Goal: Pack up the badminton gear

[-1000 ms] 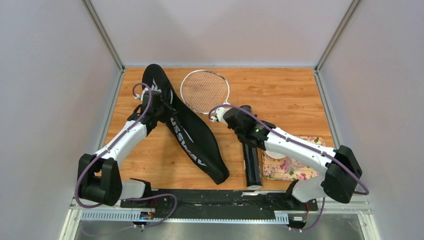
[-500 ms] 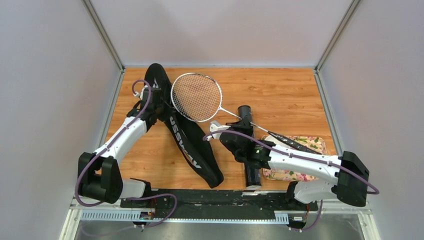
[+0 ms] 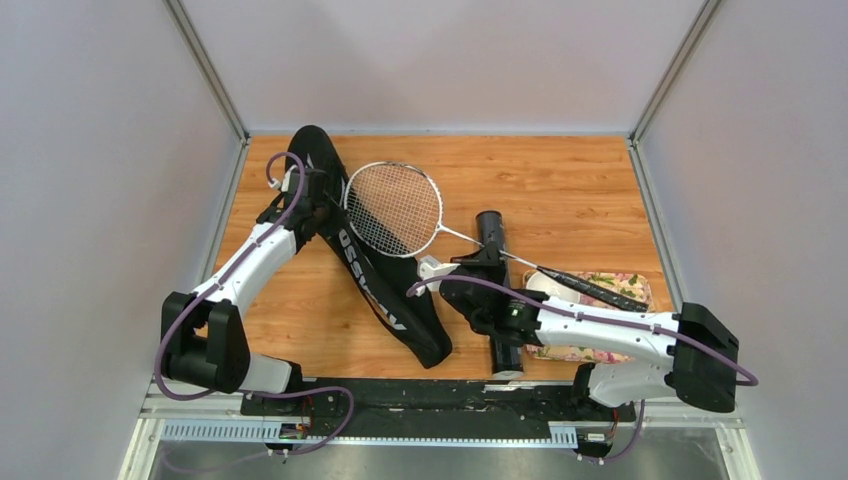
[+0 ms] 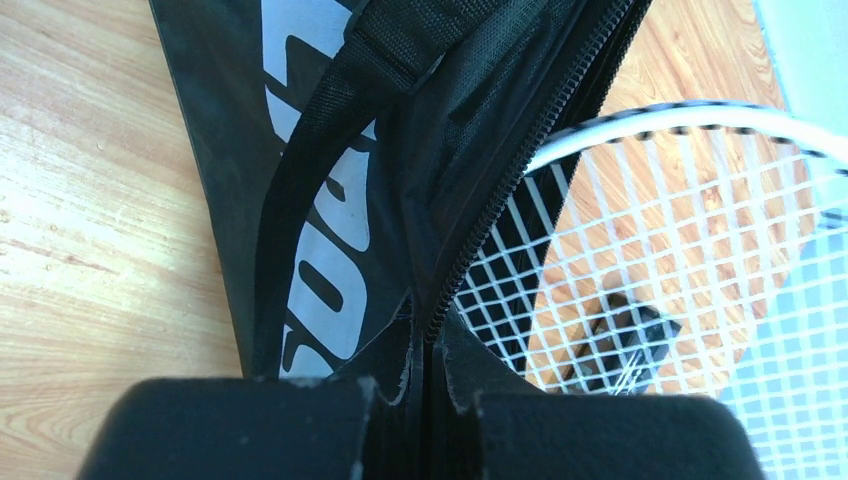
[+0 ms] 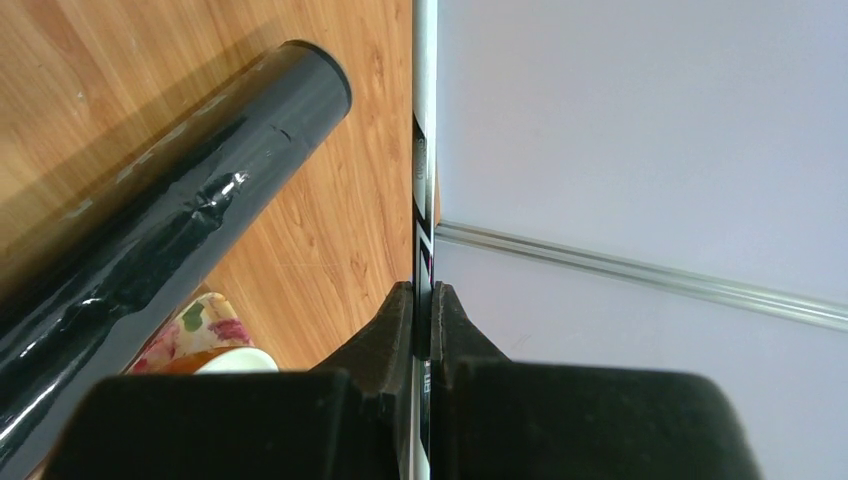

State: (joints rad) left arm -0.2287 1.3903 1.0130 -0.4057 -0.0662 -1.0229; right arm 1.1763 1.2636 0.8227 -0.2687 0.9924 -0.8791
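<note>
The black CROSSWAY racket bag lies diagonally at the left. My left gripper is shut on its zip edge near the top, holding the mouth open. My right gripper is shut on the thin shaft of a silver racket. The racket's head sits at the bag's mouth, and its strings show beside the zip. Its black handle points right over the tray. The long dark tube lies under my right wrist and also shows in the right wrist view. No shuttlecocks or second racket show.
A flower-patterned tray lies at the right front, partly under my right arm, with a small white bowl on it. Grey walls with metal rails close in the wooden table on three sides.
My right gripper has pulled back toward the front with the racket. The racket head moved slightly left at the bag's mouth. My left gripper stayed in place on the bag edge.
</note>
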